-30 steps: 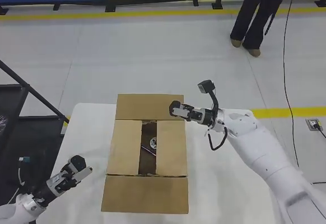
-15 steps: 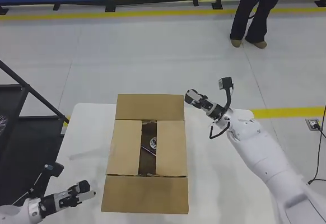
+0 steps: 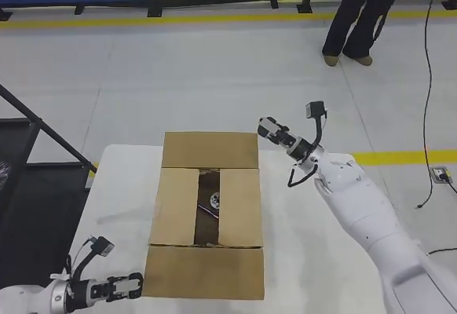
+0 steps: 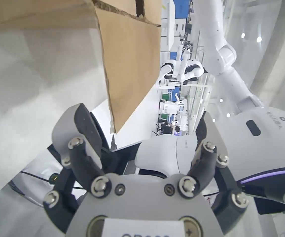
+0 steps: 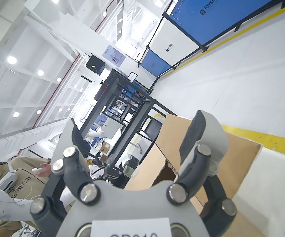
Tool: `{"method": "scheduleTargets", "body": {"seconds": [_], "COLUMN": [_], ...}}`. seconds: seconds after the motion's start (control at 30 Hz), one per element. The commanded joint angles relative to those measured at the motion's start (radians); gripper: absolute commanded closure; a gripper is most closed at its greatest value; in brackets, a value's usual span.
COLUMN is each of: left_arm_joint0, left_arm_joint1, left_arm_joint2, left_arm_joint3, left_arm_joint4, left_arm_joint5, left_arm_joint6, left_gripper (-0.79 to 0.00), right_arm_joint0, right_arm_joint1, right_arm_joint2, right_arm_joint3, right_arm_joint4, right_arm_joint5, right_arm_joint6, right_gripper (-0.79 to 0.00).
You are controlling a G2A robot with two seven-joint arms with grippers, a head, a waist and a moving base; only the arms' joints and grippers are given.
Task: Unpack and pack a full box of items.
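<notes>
A brown cardboard box (image 3: 240, 207) sits mid-table with the far and near flaps spread flat and the side flaps folded in. Through the narrow gap between the side flaps I see dark items (image 3: 210, 206) inside, hard to tell apart. My right gripper (image 3: 265, 127) hangs open and empty just past the box's far right corner; in the right wrist view the right gripper (image 5: 136, 131) has the box (image 5: 231, 154) beyond its fingers. My left gripper (image 3: 136, 283) is low at the table's near left, open, beside the near flap (image 3: 203, 272). In the left wrist view the left gripper (image 4: 145, 124) faces that flap's corner (image 4: 130, 75).
The white table (image 3: 315, 259) has bare room right of the box and a strip on its left. A black metal frame (image 3: 24, 118) stands off the table's left side. A yellow floor line (image 3: 417, 157) runs beyond the far right edge.
My right gripper left the space above the far flap and rose past the box's far right corner. My left gripper swung toward the table's near edge and now points at the near flap.
</notes>
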Motion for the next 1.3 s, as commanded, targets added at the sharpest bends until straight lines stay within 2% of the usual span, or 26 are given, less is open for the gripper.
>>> {"method": "scheduleTargets", "body": {"seconds": [0.0, 0.3, 0.73, 0.87, 1.0, 1.27], "left_arm_joint0": [-0.02, -0.081, -0.093, -0.09, -0.087, -0.092], "left_arm_joint1": [0.009, 0.038, 0.065, 0.068, 0.07, 0.069], "left_arm_joint2": [0.033, 0.129, 0.139, 0.141, 0.135, 0.123], "left_arm_joint3": [0.017, 0.061, 0.067, 0.055, 0.046, 0.058], "left_arm_joint4": [-0.019, -0.097, -0.22, -0.23, -0.254, -0.315], "left_arm_joint5": [-0.001, 0.001, 0.011, -0.002, -0.005, 0.005], "left_arm_joint6": [0.001, -0.001, -0.011, 0.003, 0.006, -0.005], "left_gripper": [-0.785, -0.785, -0.785, -0.785, -0.785, -0.785], "right_arm_joint0": [0.001, 0.005, 0.035, 0.033, 0.029, 0.026], "right_arm_joint1": [-0.004, -0.02, -0.063, -0.08, -0.096, -0.12], "right_arm_joint2": [0.004, 0.025, -0.019, -0.022, -0.011, 0.012], "right_arm_joint3": [0.013, 0.073, 0.167, 0.193, 0.218, 0.249], "right_arm_joint4": [-0.001, -0.01, -0.244, -0.25, -0.216, -0.157], "right_arm_joint5": [-0.008, -0.017, 0.176, 0.216, 0.231, 0.206], "right_arm_joint6": [0.001, -0.005, -0.195, -0.185, -0.124, -0.003], "right_gripper": [-0.785, -0.785, -0.785, -0.785, -0.785, -0.785]}}
